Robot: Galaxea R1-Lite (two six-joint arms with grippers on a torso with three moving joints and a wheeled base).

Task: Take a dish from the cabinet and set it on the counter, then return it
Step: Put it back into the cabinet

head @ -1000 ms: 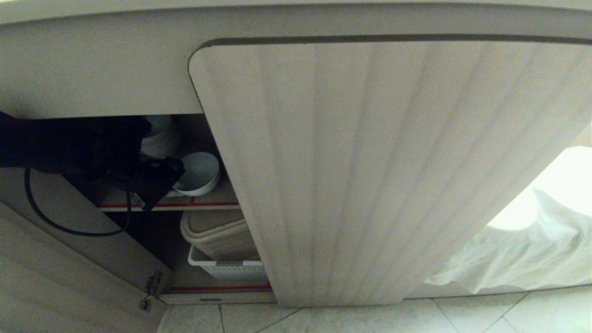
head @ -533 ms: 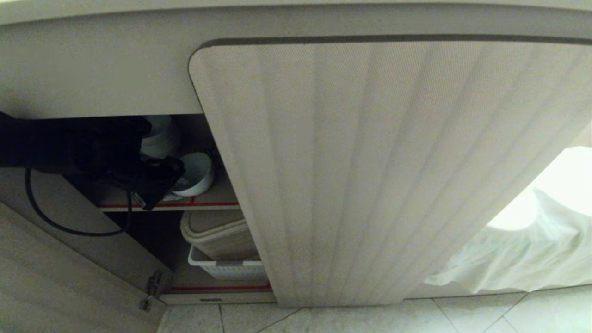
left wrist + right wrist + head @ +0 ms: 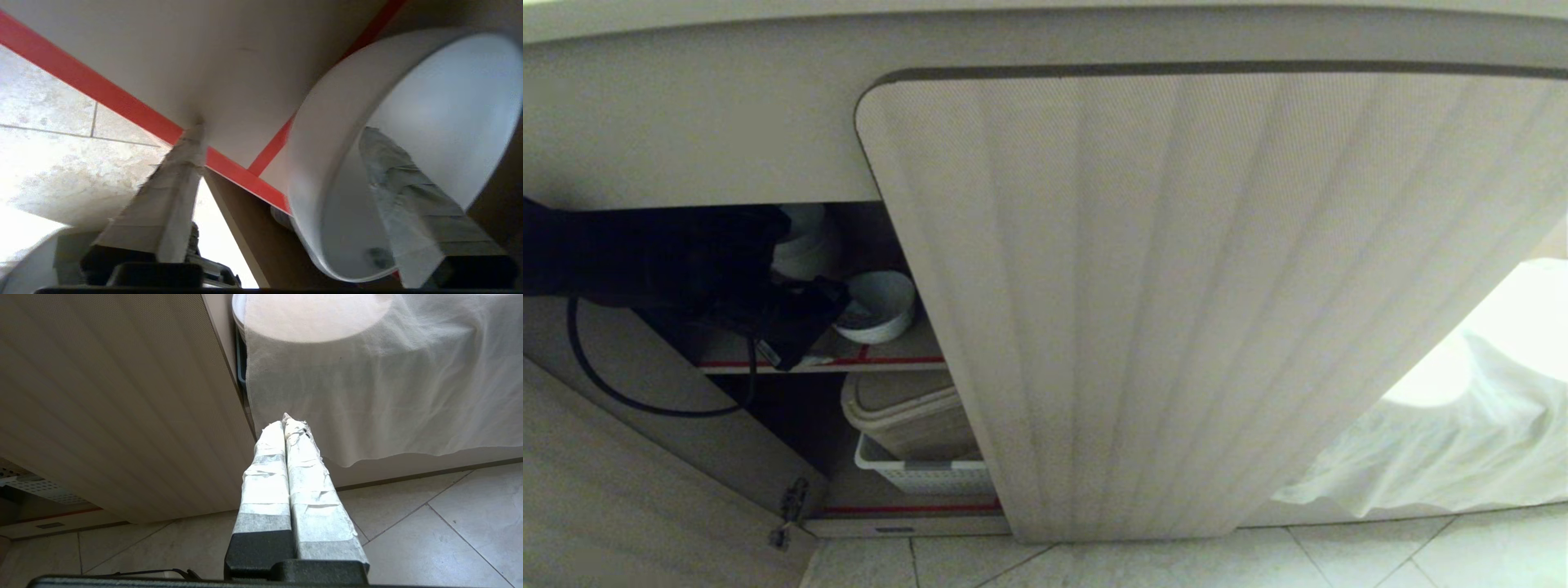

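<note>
The dish (image 3: 878, 306), a small white bowl, sits on the upper red-edged shelf (image 3: 894, 360) of the cabinet, just left of its closed fluted door (image 3: 1176, 286). My left gripper (image 3: 840, 320) reaches into the cabinet and is open at the bowl. In the left wrist view one taped finger (image 3: 175, 196) stands outside the dish (image 3: 327, 163) and the other finger (image 3: 408, 196) is inside it, with the wall loose between them. My right gripper (image 3: 286, 420) hangs shut over the floor beside the door. The counter's top is out of view.
A stack of white bowls (image 3: 805, 241) stands behind my left arm. On the lower shelf sit a beige bin (image 3: 907, 416) and a white basket (image 3: 923, 475). The open left door (image 3: 621, 457) swings out at the left. A white cloth (image 3: 1462, 425) hangs at the right.
The left gripper's fingers have spread apart and let go of the bowl. The bowl has dropped from a tilt to lie flatter on the shelf. Neither arm has moved.
</note>
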